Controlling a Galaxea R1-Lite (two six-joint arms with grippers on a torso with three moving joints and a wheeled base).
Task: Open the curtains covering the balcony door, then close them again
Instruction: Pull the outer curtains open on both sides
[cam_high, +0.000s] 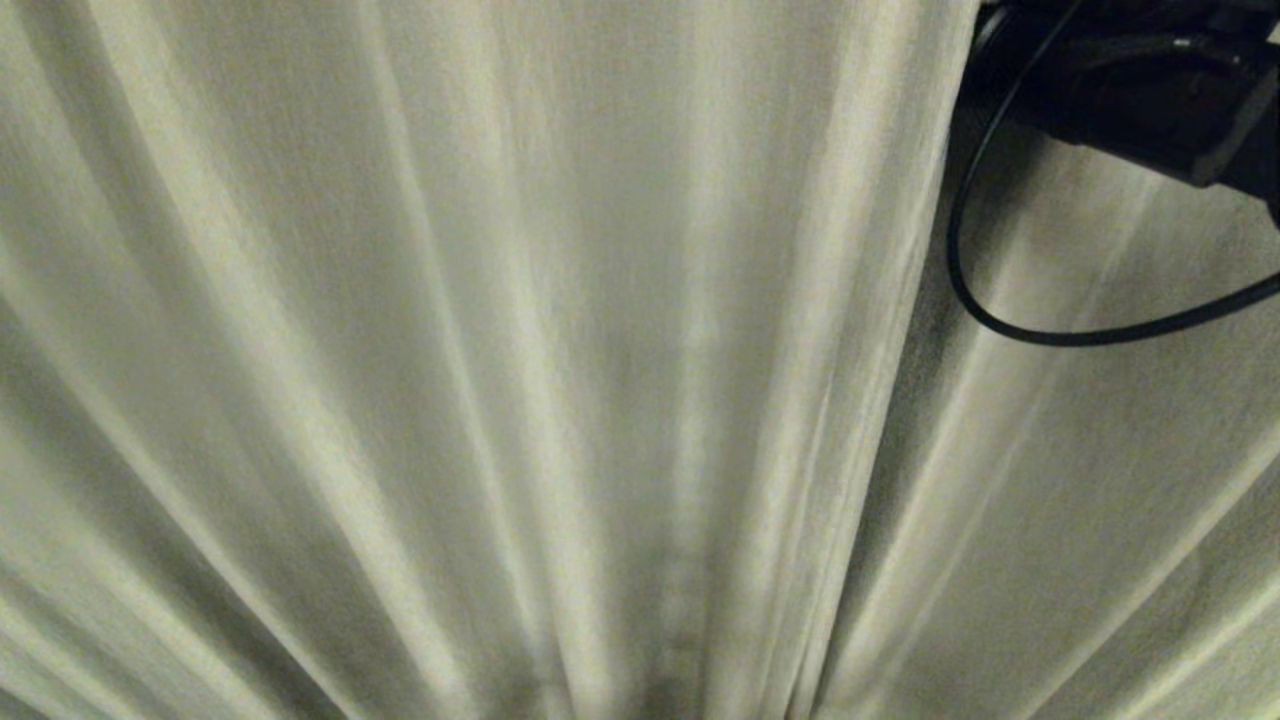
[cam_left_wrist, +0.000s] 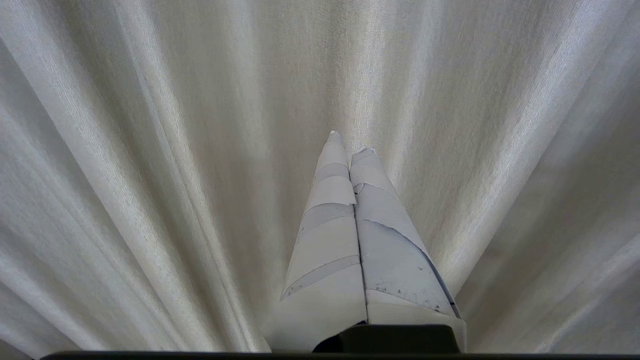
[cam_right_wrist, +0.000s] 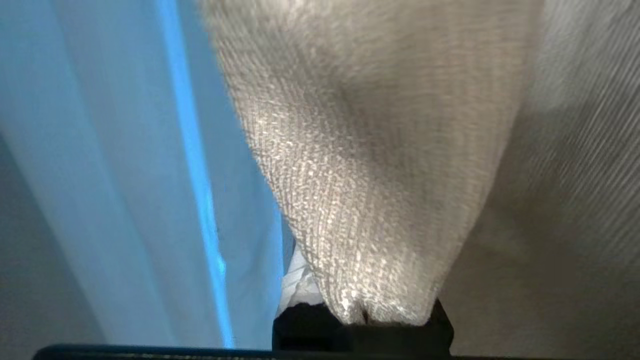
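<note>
Between the right hand (cam_right_wrist: 360, 312) fingers, the curtains (cam_right_wrist: 380, 175) bunch.

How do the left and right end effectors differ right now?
The left end effector is shut on nothing, its taped fingers pressed together short of the cream curtain. The right end effector is shut on a bunched fold of that curtain, beside the blue-lit sheer. The left fingers show in full; cloth hides most of the right ones. Both are shut.

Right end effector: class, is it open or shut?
Shut on the cream curtain: in the right wrist view a bunched fold of it is pinched at the right end effector, beside the sheer layer.
</note>
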